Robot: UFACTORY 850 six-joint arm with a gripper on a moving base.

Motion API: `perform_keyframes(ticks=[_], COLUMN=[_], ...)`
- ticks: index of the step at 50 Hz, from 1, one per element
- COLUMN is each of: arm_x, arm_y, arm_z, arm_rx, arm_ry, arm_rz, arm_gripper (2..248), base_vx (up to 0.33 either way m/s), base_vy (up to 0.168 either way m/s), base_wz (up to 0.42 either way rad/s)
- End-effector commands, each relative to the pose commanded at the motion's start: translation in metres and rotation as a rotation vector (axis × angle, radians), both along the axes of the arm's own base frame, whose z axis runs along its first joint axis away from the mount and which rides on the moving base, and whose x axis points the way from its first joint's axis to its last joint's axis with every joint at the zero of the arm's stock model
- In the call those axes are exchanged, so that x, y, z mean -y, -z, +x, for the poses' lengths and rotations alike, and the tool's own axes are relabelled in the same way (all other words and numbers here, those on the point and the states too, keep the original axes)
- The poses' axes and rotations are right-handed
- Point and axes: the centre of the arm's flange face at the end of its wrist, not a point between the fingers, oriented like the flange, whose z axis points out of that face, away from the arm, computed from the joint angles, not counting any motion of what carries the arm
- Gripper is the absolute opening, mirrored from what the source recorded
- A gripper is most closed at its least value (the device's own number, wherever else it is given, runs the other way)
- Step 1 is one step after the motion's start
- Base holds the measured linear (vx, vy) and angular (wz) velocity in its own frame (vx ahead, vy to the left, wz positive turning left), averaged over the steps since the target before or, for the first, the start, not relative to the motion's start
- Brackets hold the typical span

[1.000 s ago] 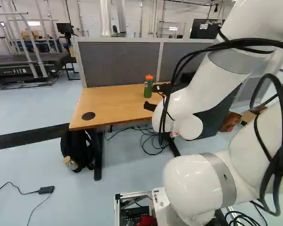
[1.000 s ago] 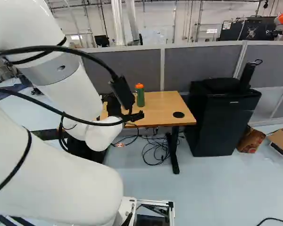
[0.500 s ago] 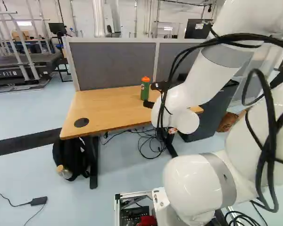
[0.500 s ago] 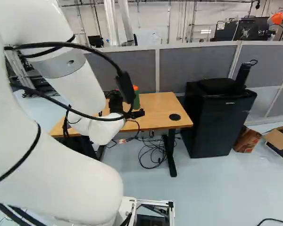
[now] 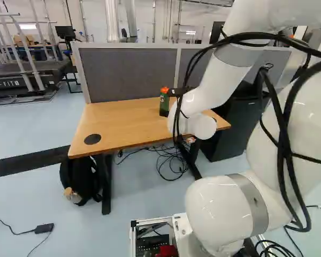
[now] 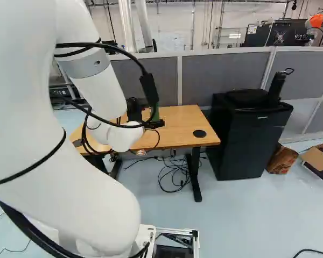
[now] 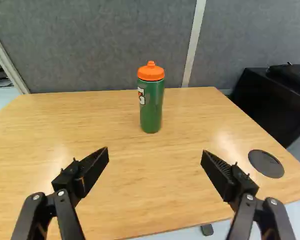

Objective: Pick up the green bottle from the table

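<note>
At the foot of the left base view, right of the middle, the white arm (image 5: 224, 214) is seen rising from its lowest joint, with black cables (image 5: 282, 150) looped along it. A black power brick (image 5: 44, 228) with its cord is seen on the floor at the lower left of that view. Left of the middle, a black backpack (image 5: 81, 179) is seen under the table's near edge, with a clear bottle (image 5: 72, 196) just beside it.

The wooden table (image 5: 117, 126) is reached over by the black gripper (image 6: 146, 115), left of the middle in the right base view. Its fingers are spread wide, and nothing is held between them. A round black cap (image 7: 266, 163) is set in the tabletop.

The green bottle (image 7: 151, 107), topped by an orange lid (image 7: 151, 71), is stood upright on the table toward the far edge, ahead of the fingertips and apart from them. It is partly hidden by the gripper in both base views.

A black cabinet (image 6: 247, 137) is placed beside the table, with cardboard boxes (image 6: 282, 159) farther right. The table is backed by a grey partition (image 5: 131, 75). Beyond, a treadmill (image 5: 21, 77) is seen at the upper left of the left base view.
</note>
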Motion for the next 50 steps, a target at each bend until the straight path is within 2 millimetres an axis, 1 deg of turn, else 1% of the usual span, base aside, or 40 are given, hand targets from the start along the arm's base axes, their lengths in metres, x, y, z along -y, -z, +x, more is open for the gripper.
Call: perform_keyframes(ticks=[21, 50], arm_x=[-0.007, -0.009], arm_y=[0.000, 0.002], arm_z=[0.044, 0.104], arm_rx=[0.002, 0.016], arm_ry=[-0.014, -0.014], arm_rz=[0.000, 0.000], arm_gripper=[247, 247], base_vx=[0.000, 0.000], base_vy=[0.000, 0.000], base_wz=[0.000, 0.000])
